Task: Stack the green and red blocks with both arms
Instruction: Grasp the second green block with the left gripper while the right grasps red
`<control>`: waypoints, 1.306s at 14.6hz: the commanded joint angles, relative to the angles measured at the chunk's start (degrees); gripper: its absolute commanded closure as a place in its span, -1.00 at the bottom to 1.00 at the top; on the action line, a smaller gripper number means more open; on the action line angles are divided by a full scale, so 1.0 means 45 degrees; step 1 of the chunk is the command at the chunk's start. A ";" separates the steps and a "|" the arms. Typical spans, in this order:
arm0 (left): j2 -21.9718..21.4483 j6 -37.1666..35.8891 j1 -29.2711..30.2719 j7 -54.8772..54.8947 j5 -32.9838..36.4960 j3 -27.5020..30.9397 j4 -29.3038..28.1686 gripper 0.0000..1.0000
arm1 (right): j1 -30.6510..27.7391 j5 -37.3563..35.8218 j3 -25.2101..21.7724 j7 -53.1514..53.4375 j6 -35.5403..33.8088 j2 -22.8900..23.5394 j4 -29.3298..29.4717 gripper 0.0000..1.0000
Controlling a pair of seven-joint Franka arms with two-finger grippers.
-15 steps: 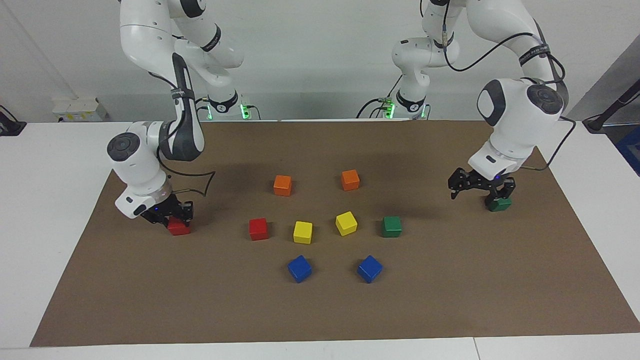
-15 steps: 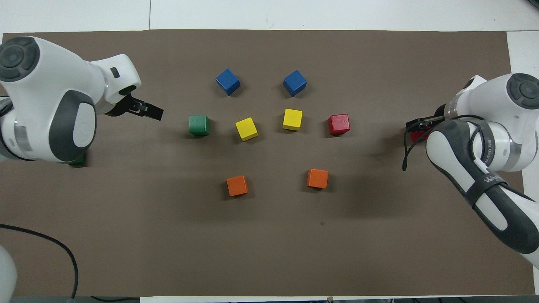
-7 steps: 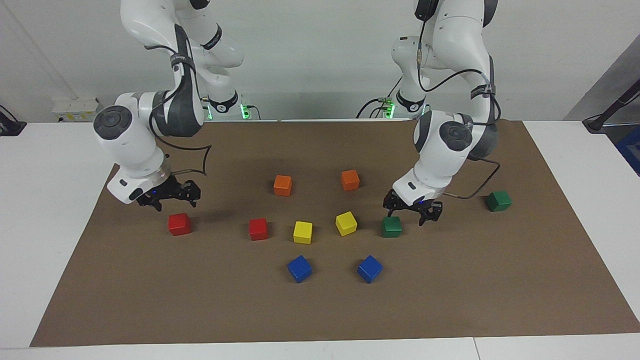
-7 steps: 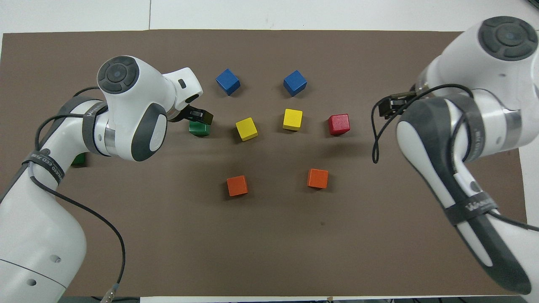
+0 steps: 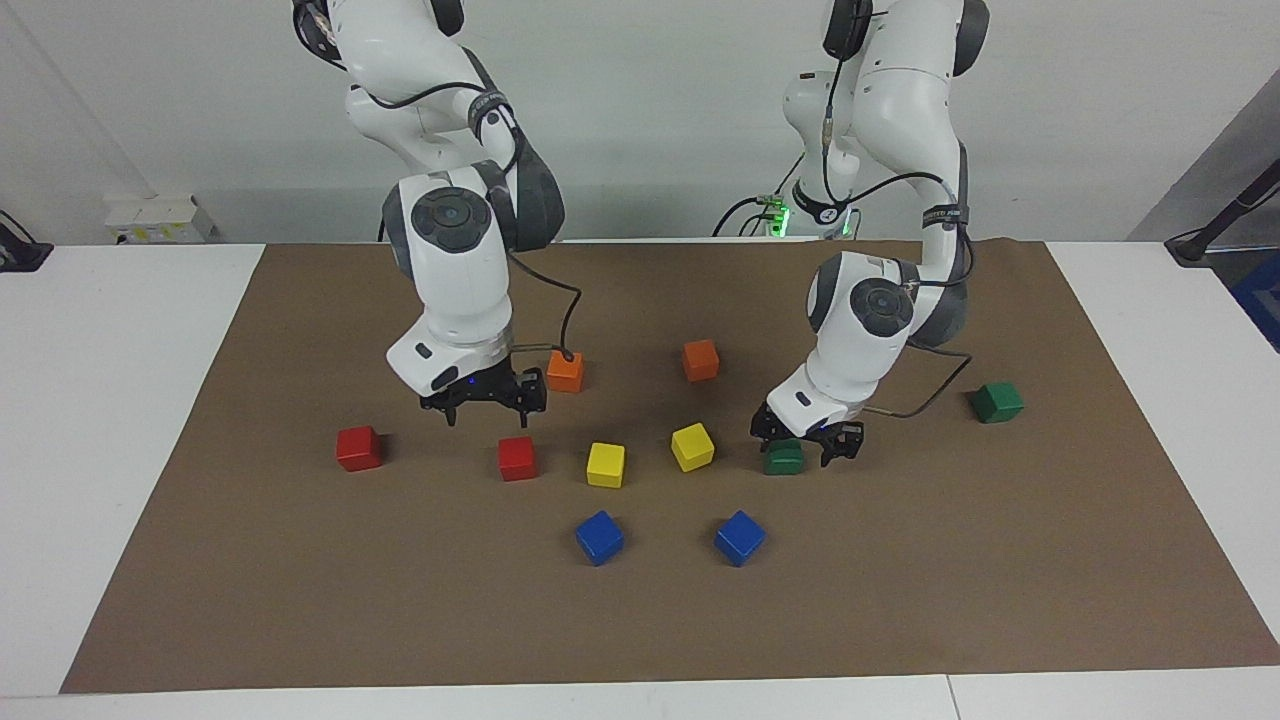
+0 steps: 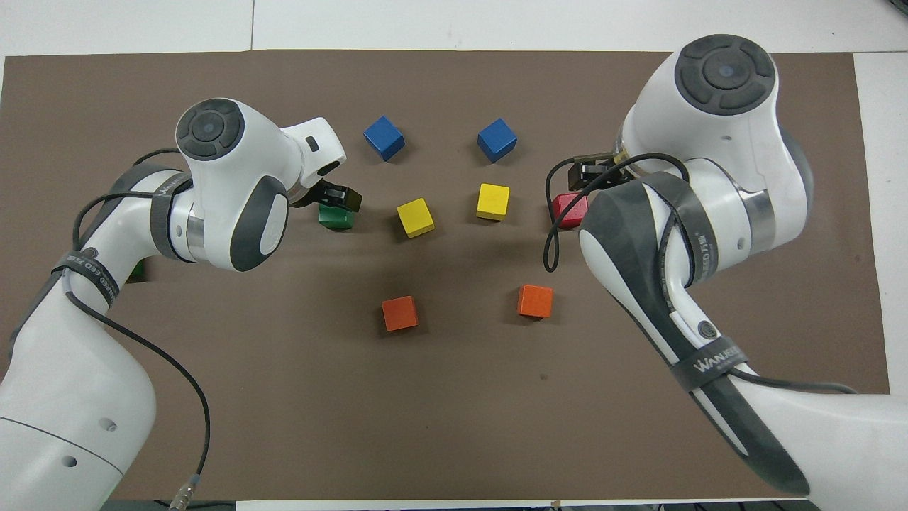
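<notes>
Since the earlier frames both arms have swung in from the ends of the brown mat (image 5: 900, 600) toward the middle row of cubes. Right gripper (image 5: 485, 405) now hangs, fingers spread, above the inner red block (image 5: 517, 458), clear of it. Left gripper (image 5: 805, 443) has dropped to just above the inner green block (image 5: 783, 458), fingers spread and not pinching it. Outer red block (image 5: 358, 447) lies alone toward the right arm's end, outer green block (image 5: 996, 402) toward the left arm's end. Between the inner blocks lie two yellow cubes (image 5: 605, 465).
</notes>
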 commanded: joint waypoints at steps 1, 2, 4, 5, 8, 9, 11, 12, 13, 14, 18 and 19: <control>0.0226 0.0402 -0.0304 -0.1364 0.0288 0.0198 0.0130 -1.00 | -0.0109 0.0261 0.0076 0.0167 0.0952 0.0835 0.0339 -1.00; 0.0226 0.0636 -0.0382 -0.1679 0.0288 0.0198 -0.0084 -1.00 | -0.0148 0.0572 0.0076 0.0148 0.1226 0.0915 0.0242 -1.00; 0.0206 0.0756 -0.0383 -0.1779 0.0288 0.0198 -0.0203 -1.00 | -0.0168 0.0789 0.0076 0.0128 0.1636 0.0915 -0.0128 -1.00; 0.0206 0.0756 -0.0402 -0.1799 0.0288 0.0218 -0.0222 -1.00 | -0.0207 0.0790 0.0076 0.0128 0.1871 0.0915 -0.0401 -1.00; 0.0206 0.0853 -0.0421 -0.1819 0.0288 0.0218 -0.0378 -1.00 | -0.0285 0.0790 0.0076 -0.0279 0.2477 0.0701 -0.1397 -1.00; 0.0206 0.0853 -0.0480 -0.1838 0.0288 0.0218 -0.0398 -1.00 | -0.0324 0.0790 0.0076 -0.0475 0.2479 0.0643 -0.1535 -1.00; 0.0168 0.0912 -0.0500 -0.2013 0.0288 0.0237 -0.0554 -0.78 | -0.0441 0.0790 0.0076 -0.0574 0.2498 0.0486 -0.1945 -1.00; 0.0167 0.0912 -0.0577 -0.2053 0.0346 0.0237 -0.0613 -0.52 | -0.0461 0.0790 0.0076 -0.0672 0.2479 0.0428 -0.2004 -1.00; 0.0109 0.0912 -0.0617 -0.2073 0.0559 0.0237 -0.0748 -0.16 | -0.0480 0.0810 0.0076 -0.0711 0.2498 0.0369 -0.2140 -1.00; 0.0070 0.0873 -0.0656 -0.2189 0.0871 0.0237 -0.0808 0.58 | -0.0480 0.0791 0.0076 -0.0712 0.2537 0.0349 -0.2238 -1.00; -0.0008 0.0562 -0.0481 -0.2248 0.1128 0.0257 -0.0633 1.00 | -0.0441 0.0790 0.0076 -0.0712 0.2946 0.0193 -0.2707 -1.00; -0.0105 0.0270 -0.0422 -0.2248 0.1108 0.0257 -0.0478 1.00 | -0.0441 0.0790 0.0076 -0.0731 0.3083 0.0135 -0.2902 -1.00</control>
